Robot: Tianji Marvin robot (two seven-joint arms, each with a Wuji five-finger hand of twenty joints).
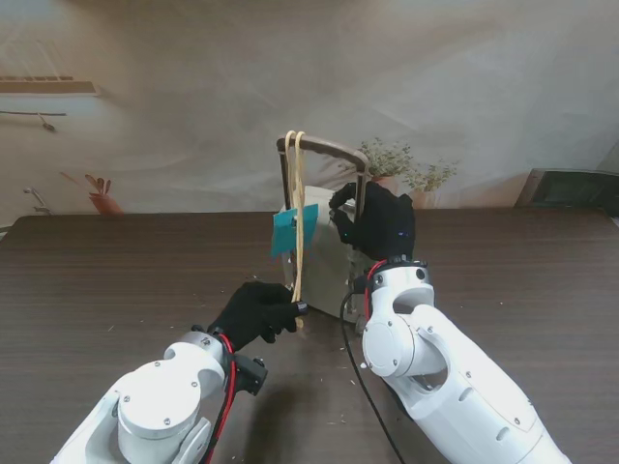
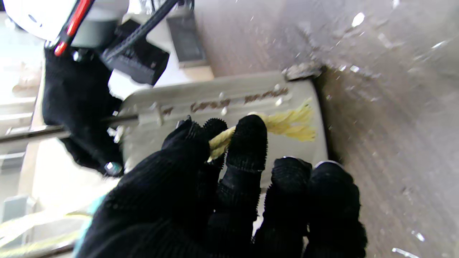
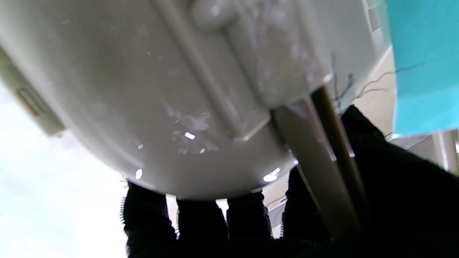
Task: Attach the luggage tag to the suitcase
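The suitcase is standing upright mid-worktop, the right hand gripping its far side; the cord is already hanging looped over the raised handle, the teal luggage tag dangling beside it; the left hand is pinching the cord's frayed end; securing seemingly remains; brown lettering on the shell is blurring beyond reading.

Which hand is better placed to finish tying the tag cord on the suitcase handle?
Probably the left hand: it already pinches the cord looped over the handle. The right hand is steadying the suitcase.
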